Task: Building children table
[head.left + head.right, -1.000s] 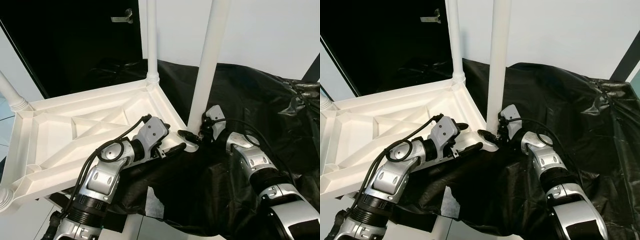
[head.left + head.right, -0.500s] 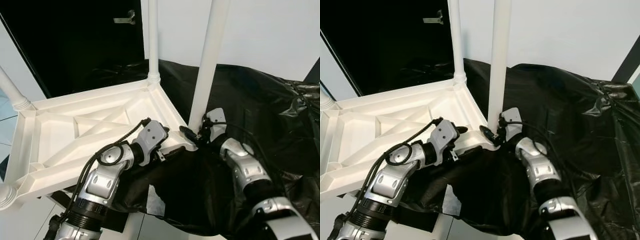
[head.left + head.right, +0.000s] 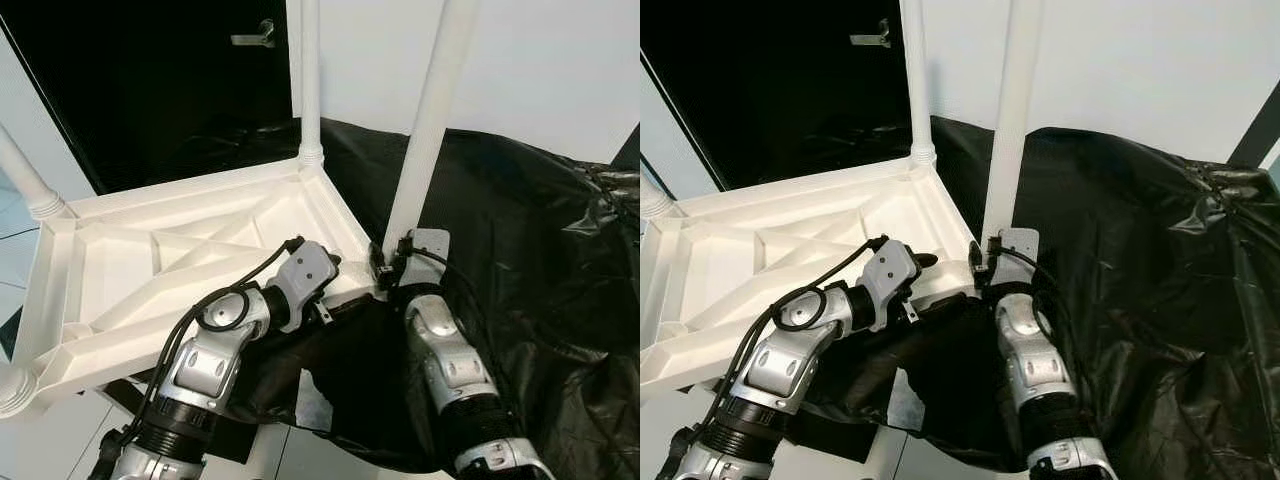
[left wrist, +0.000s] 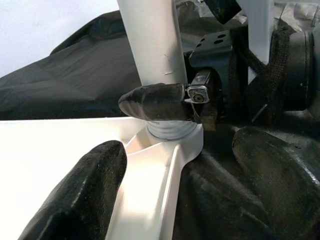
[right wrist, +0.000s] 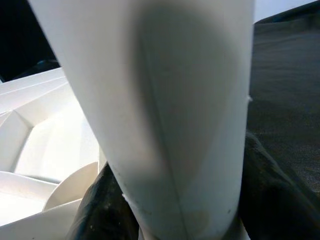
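The white children's table [image 3: 150, 250] lies upside down with its legs pointing up. My right gripper [image 3: 383, 265] is shut on the base of the near-right leg [image 3: 425, 130], where it meets the table's corner. In the right wrist view this leg [image 5: 170, 100] sits between my two black fingers [image 5: 100, 210]. My left gripper [image 3: 340, 285] is open astride the rim at that same corner. One of its fingers [image 4: 85, 195] is over the white underside and the other over the black sheet. The left wrist view shows a right finger [image 4: 155, 102] curled round the leg.
A crumpled black plastic sheet [image 3: 520, 220] covers the surface under and to the right of the table. Two more legs stand up at the far corner [image 3: 308, 70] and at the left [image 3: 25, 180]. Behind them are a dark doorway [image 3: 150, 90] and a white wall.
My right forearm has swung in to the left and its wrist has turned round the leg's base. The left gripper has stayed at the corner rim.
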Tool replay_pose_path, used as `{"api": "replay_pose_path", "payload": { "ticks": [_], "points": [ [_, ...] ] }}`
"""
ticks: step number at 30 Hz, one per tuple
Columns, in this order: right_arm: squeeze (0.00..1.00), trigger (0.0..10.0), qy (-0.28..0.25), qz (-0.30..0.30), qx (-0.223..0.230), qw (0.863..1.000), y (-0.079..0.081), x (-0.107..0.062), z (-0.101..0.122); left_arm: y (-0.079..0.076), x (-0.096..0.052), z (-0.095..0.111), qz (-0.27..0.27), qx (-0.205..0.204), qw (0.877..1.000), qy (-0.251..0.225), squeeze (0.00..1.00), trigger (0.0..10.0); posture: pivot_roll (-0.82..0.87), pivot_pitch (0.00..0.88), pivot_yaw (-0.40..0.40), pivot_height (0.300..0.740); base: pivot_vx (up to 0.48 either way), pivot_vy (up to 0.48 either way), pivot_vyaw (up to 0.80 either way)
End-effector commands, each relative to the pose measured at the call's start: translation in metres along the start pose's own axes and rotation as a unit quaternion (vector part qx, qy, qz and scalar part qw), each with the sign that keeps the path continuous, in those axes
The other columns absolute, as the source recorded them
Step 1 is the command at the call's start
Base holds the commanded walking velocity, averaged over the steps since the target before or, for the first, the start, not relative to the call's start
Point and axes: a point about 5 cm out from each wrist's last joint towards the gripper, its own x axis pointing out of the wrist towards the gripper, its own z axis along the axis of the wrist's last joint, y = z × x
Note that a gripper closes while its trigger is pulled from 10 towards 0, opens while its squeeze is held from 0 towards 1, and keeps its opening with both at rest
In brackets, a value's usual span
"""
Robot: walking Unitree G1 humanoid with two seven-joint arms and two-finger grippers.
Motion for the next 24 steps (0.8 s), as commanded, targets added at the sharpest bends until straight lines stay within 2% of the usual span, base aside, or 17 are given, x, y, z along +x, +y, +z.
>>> {"api": "replay_pose_path", "payload": {
  "ticks": [1, 14, 15, 21, 23, 24],
  "points": [
    [0.0, 10.0, 0.035, -0.037, 0.01, 0.999, -0.017, -0.004, -0.012, 0.001, 0.003, 0.001, 0.02, 0.008, 1.0, 0.003, 0.0, 10.0, -0.01, 0.0, -0.033, 0.74, 0.0, 0.0, 0.0],
    [0.0, 10.0, 0.015, -0.025, -0.006, 1.0, -0.01, -0.009, -0.005, 0.001, 0.002, 0.001, 0.023, 0.01, 1.0, 0.003, 0.0, 10.0, -0.01, 0.0, -0.041, 0.74, 0.0, 0.0, 0.0],
    [1.0, 10.0, 0.01, -0.016, -0.003, 1.0, -0.01, -0.011, -0.004, 0.001, 0.001, 0.001, 0.024, 0.01, 1.0, 0.003, 0.0, 10.0, -0.01, 0.0, -0.041, 0.74, 0.0, 0.0, 0.0],
    [1.0, 10.0, -0.006, 0.019, -0.005, 1.0, -0.012, -0.015, 0.001, 0.001, 0.0, 0.001, 0.026, 0.008, 1.0, 0.004, 0.0, 10.0, -0.01, 0.0, -0.043, 0.74, 0.0, 0.0, 0.0],
    [1.0, 10.0, -0.012, 0.067, -0.012, 0.998, -0.02, -0.019, 0.004, 0.001, -0.001, 0.0, 0.027, 0.007, 1.0, 0.006, 0.0, 10.0, -0.01, 0.0, -0.044, 0.74, 0.0, 0.0, 0.0],
    [1.0, 10.0, -0.012, 0.067, -0.012, 0.998, -0.02, -0.019, 0.004, 0.001, -0.001, 0.0, 0.027, 0.007, 1.0, 0.006, 0.0, 10.0, -0.01, 0.0, -0.044, 0.74, 0.0, 0.0, 0.0]
  ]
}}
